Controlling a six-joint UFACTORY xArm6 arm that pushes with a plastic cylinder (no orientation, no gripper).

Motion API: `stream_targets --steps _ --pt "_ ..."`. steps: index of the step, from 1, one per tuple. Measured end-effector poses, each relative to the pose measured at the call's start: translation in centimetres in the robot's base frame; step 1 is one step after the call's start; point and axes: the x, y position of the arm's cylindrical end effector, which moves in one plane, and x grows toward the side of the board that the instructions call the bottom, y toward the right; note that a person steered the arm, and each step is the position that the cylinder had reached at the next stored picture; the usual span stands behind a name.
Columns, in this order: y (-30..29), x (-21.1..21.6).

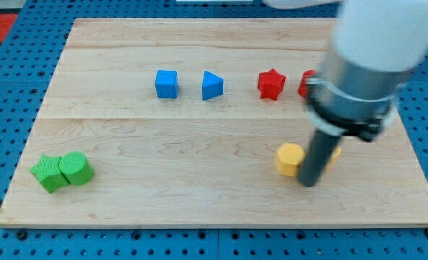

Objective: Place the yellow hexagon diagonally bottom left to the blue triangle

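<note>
Far to the view's left of my tip [309, 182], a green star [50, 174] touches a green cylinder [76, 168]. Toward the view's top from the tip sit a red star [271, 84] and a half-hidden red block [307, 83]. A blue cube [167, 84] lies well up-left on the wooden board [163, 152].

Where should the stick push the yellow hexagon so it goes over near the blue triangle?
Push, not grip: my tip sits against the yellow hexagon's right face. The blue triangle lies up and left, so I'd probably press that right side, sliding it leftward to below-left of the triangle.
</note>
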Motion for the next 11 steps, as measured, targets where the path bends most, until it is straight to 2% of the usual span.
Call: stream_targets --steps 1,2,3,4,6,8,10,11 --pt "-7.2 -0.4" --pt "-2.8 0.8" --pt "3.4 -0.1" --pt "1.8 -2.8" --pt "-12.6 -8.1" --pt "-11.5 -9.6" --pt "-23.1 -9.7" --pt "-21.6 -8.9"
